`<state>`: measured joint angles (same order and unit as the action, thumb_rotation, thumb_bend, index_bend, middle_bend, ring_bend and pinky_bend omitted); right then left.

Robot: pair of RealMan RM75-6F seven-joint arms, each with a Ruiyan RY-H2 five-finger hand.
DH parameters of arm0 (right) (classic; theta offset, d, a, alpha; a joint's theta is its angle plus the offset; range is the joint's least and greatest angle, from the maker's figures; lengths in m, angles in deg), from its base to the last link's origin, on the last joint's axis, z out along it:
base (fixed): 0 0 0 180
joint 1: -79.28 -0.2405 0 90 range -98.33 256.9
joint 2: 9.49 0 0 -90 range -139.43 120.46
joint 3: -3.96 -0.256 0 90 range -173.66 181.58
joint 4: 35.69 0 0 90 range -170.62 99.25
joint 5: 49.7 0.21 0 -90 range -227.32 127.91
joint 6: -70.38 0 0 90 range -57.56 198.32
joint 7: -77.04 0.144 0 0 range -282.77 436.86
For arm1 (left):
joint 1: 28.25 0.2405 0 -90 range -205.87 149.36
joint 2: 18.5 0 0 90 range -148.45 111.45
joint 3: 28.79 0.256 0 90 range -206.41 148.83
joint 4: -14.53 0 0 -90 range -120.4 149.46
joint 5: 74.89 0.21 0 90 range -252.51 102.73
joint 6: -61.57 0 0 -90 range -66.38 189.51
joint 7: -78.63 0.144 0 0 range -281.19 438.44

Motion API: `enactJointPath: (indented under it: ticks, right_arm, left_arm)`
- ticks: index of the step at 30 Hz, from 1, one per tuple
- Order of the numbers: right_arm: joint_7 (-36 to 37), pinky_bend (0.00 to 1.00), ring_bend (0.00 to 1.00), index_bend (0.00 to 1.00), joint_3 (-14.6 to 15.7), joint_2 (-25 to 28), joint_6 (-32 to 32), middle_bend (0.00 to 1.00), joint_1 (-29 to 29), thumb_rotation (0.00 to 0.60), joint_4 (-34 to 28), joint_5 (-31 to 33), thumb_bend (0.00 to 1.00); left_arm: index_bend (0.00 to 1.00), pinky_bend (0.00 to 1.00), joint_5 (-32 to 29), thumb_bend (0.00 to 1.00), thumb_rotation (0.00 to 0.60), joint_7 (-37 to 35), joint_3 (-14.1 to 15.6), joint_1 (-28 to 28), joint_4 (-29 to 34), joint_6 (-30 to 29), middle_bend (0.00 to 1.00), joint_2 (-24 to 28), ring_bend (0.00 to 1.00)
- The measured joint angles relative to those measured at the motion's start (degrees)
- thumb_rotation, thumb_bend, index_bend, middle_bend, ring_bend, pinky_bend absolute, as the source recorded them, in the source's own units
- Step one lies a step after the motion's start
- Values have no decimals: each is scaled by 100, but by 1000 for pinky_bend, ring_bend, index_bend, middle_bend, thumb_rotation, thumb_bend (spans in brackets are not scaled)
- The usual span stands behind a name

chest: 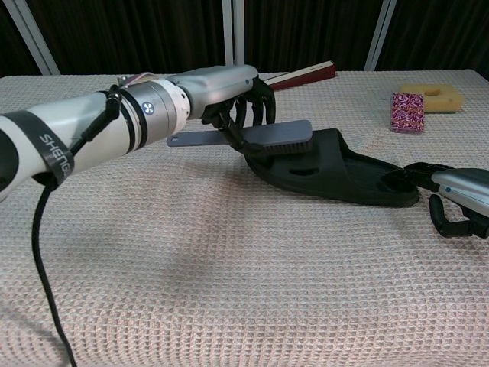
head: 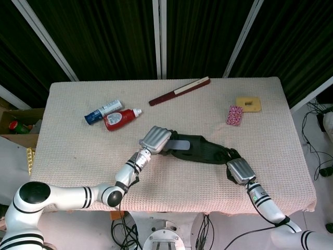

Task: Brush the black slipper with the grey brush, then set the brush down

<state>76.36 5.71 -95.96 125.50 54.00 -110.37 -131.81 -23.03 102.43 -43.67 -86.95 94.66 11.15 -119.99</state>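
The black slipper (head: 204,150) (chest: 344,174) lies flat near the table's middle, toe to the left. My left hand (head: 155,138) (chest: 237,98) grips the grey brush (head: 178,144) (chest: 267,137) by its handle and holds the brush head, bristles down, over the slipper's toe strap. Whether the bristles touch the strap I cannot tell. My right hand (head: 237,167) (chest: 452,200) rests at the slipper's heel, fingers curled against its rim.
A red bottle (head: 120,119) and a blue-and-white tube (head: 103,111) lie at the back left. A dark red folded fan (head: 179,91) (chest: 294,76) lies at the back. A patterned pink packet (head: 235,115) (chest: 407,112) and a yellow sponge (head: 248,103) (chest: 432,96) sit at the back right.
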Motion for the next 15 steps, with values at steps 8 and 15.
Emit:
enactJointPath:
  ticks: [8,15]
  right_arm:
    - [57,56,0,112,5,-26,-11,157,-17,600,55,-42,1000]
    - [79,56,0,112,4,-47,-25,157,-22,600,68,-41,1000]
  left_arm:
    - [914,852,-165,444,600,165,12,-122,-294,43,944,-224,746]
    - [914,852,-417,444,600,386,-59,-209,-586,-40,944,-404,746]
